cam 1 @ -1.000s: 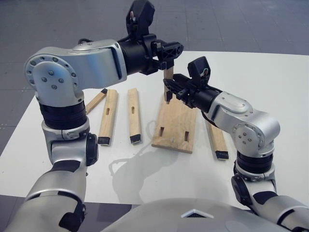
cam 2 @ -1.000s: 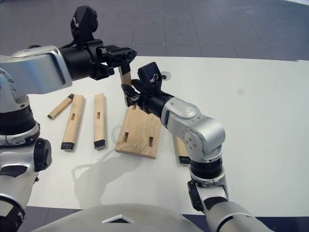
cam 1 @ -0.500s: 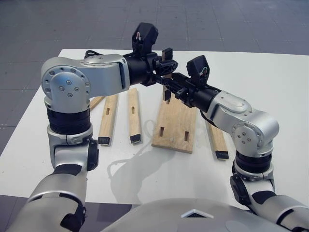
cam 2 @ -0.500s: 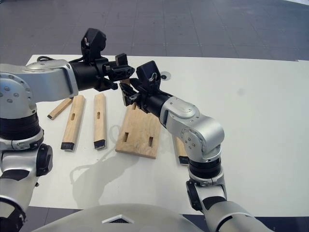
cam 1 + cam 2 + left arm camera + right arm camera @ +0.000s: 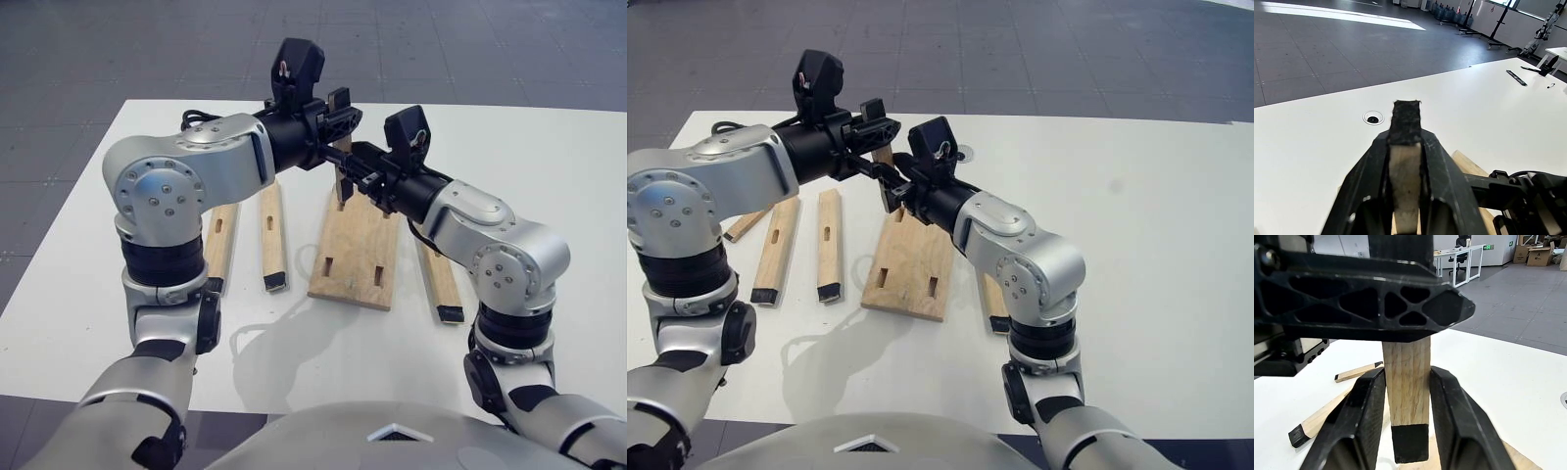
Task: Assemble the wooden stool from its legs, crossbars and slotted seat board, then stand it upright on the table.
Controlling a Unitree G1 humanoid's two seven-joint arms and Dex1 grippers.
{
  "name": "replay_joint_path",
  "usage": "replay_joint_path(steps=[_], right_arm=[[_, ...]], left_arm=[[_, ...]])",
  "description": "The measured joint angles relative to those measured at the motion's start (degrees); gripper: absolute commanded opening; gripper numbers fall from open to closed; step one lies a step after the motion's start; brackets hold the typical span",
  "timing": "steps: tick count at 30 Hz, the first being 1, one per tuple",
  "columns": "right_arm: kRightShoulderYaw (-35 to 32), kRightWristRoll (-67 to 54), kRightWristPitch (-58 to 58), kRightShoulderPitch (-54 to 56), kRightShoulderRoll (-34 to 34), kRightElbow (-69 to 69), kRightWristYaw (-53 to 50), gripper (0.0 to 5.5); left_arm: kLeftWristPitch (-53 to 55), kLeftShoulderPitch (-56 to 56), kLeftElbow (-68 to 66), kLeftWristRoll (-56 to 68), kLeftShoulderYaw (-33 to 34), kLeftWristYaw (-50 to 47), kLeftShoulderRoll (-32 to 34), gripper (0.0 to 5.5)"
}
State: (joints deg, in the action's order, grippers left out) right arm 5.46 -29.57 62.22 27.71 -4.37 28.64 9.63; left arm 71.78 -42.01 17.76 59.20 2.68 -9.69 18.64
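**Both hands on one short crossbar, poised over the seat board**

In the upper centre of the head views, the left hand point(image 5: 338, 110) is clamped on the top of an upright short crossbar. Its wrist view shows the fingers point(image 5: 1440, 181) pressed on either side of the wood, with the black end cap standing proud above them. Just below, the right hand point(image 5: 344, 176) grips the same crossbar lower down. Its fingers point(image 5: 1452, 416) hug the wood, and the crossbar's black bottom tip hangs free beneath them.

That tip sits at the far end of the seat board point(image 5: 353, 245), which lies flat in the middle of the frame. Whether the tip touches the board cannot be told.

The two slots point(image 5: 328, 266) at the board's near end stand empty. Two slotted legs point(image 5: 829, 240) lie to the left, a short crossbar point(image 5: 749, 217) lies further left, and another leg point(image 5: 441, 284) lies to the right, all on the white surface point(image 5: 549, 176).

The step in hand looks to be passing a crossbar from the right hand to the left, with assembly barely begun. The next move calls for the right hand to let go and the left to carry the crossbar away. The left grip should stay firm so the crossbar does not tilt.
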Motion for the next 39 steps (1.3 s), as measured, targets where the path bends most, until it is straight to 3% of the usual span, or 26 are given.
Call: replay_joint_path(steps=[2,9,17,25,32,39], right_arm=[[-0.3,0.0,0.2,0.4,0.0,0.0,0.0,1.28],[-0.3,0.1,0.3,0.7,0.0,-0.9,0.0,2.69],[-0.5,0.6,0.3,1.4,-1.3,-2.0,0.0,4.21],[-3.7,4.1,-2.0,3.1,-2.8,-5.2,-2.4,5.43],[-4.2,5.2,-2.8,2.0,-1.0,-5.2,-4.8,5.5],[-4.3,6.9,-3.3,1.8,-0.7,-5.2,-5.9,5.5]], left_arm=[[-0.1,0.3,0.7,-0.9,0.5,-0.3,-1.2,0.45],[1.0,0.8,2.3,-3.4,1.0,0.4,-2.1,0.45],[-7.8,2.2,0.8,-23.8,-5.0,2.3,7.2,0.45],[-14.8,14.4,4.6,-31.5,6.1,2.1,7.5,0.45],[-18.3,22.6,7.8,-30.3,13.9,6.0,5.2,0.45],[-25.1,29.7,4.5,-34.4,14.6,9.4,5.0,0.45]])
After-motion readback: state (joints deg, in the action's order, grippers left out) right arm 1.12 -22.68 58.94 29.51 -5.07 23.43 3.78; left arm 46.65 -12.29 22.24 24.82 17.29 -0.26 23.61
